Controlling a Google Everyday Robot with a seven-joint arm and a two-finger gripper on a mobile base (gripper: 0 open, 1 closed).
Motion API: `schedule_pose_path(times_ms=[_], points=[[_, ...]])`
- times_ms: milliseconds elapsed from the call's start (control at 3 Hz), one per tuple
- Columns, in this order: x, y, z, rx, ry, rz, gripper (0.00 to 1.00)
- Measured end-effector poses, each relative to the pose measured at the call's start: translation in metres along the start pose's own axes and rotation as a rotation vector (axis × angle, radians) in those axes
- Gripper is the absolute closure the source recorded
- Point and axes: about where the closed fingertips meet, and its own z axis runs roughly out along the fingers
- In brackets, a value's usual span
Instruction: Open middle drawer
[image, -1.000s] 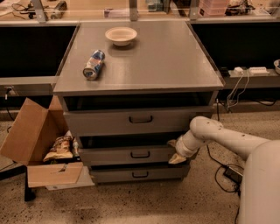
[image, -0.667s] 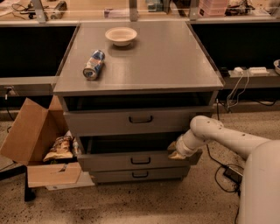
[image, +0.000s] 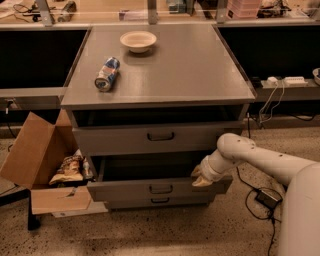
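Camera view: the middle drawer (image: 125, 191), second of three grey drawers in the cabinet (image: 190, 70), stands pulled out, its dark inside showing. The gripper (image: 200, 177) sits at its right top edge; it is slightly apart. On top lie one bowl (image: 138, 40) and one toppled can (image: 107, 74). One open cardboard box (image: 35, 150) stands left.

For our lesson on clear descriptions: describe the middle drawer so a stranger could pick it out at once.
Find the grey cabinet with a bowl and can on top. Of its three stacked drawers, take the middle drawer, between the top drawer and bottom drawer. It sticks out furthest, with the tool at its upper right edge.
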Motion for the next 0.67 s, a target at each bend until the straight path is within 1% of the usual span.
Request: schedule_pose_path(times_ms=[667], points=[[0.0025, -0.0001, -0.0012, -0.001, -0.001, -0.002, 0.37]])
